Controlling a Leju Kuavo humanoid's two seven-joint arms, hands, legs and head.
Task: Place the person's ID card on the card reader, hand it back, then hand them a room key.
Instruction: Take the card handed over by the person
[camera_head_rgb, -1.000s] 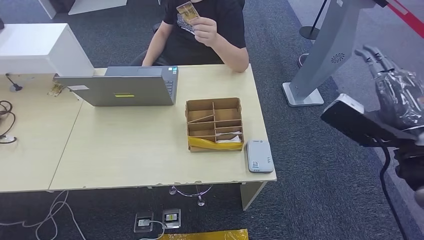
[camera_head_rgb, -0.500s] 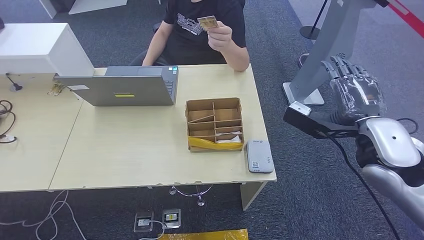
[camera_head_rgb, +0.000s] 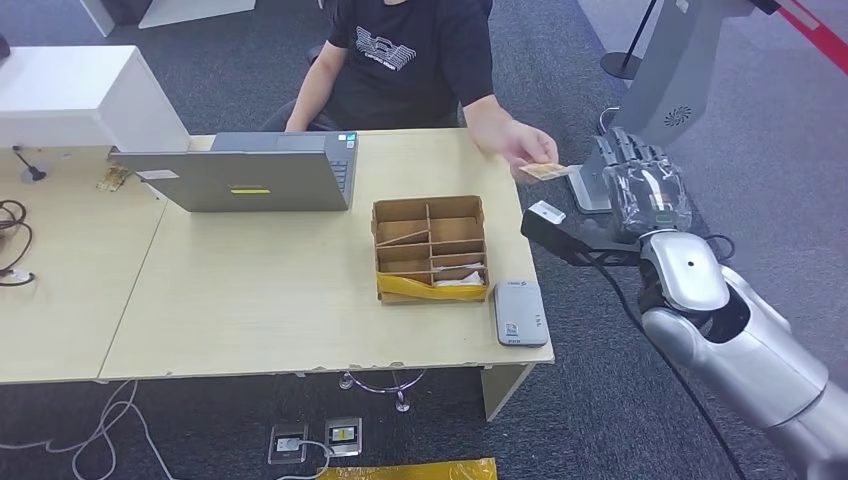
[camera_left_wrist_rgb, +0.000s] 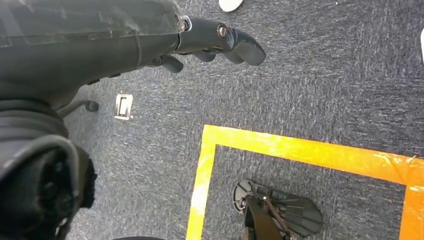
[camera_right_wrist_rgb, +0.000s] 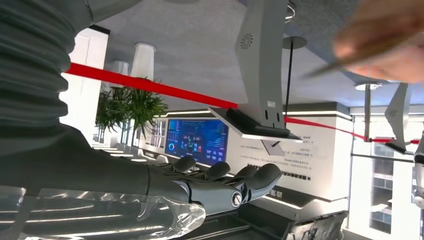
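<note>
Fingers (camera_head_rgb: 625, 148) of the right hand (camera_head_rgb: 648, 190) lie stretched out side by side, holding nothing, palm up in the right wrist view (camera_right_wrist_rgb: 220, 187); a second ago this hand was raised far off to the side of the counter (camera_head_rgb: 280, 300), and it has since swung in to just off the counter's far right corner. The left hand (camera_left_wrist_rgb: 150, 40) hangs over grey carpet (camera_left_wrist_rgb: 325, 75) marked with orange tape (camera_left_wrist_rgb: 300, 152), its fingers (camera_left_wrist_rgb: 240, 42) loosely bent and holding nothing.

Taking the counter as the landmark: the person (camera_head_rgb: 410, 55) in a black shirt sits behind its far edge. A second ago their hand (camera_head_rgb: 525, 150) held the ID card (camera_head_rgb: 545, 172) up at chest height; now the arm reaches out past the counter's far right corner and the card, pinched flat in that hand, sits close to the robot's right fingertips, though contact cannot be judged. A grey laptop (camera_head_rgb: 250, 175) stands on the counter's far left part, unchanged. The cardboard organizer (camera_head_rgb: 428, 248) with its dividers sits toward the right middle, also unmoved. The grey card reader (camera_head_rgb: 518, 312) lies at the near right corner, just beside the organizer, with nothing on it.
</note>
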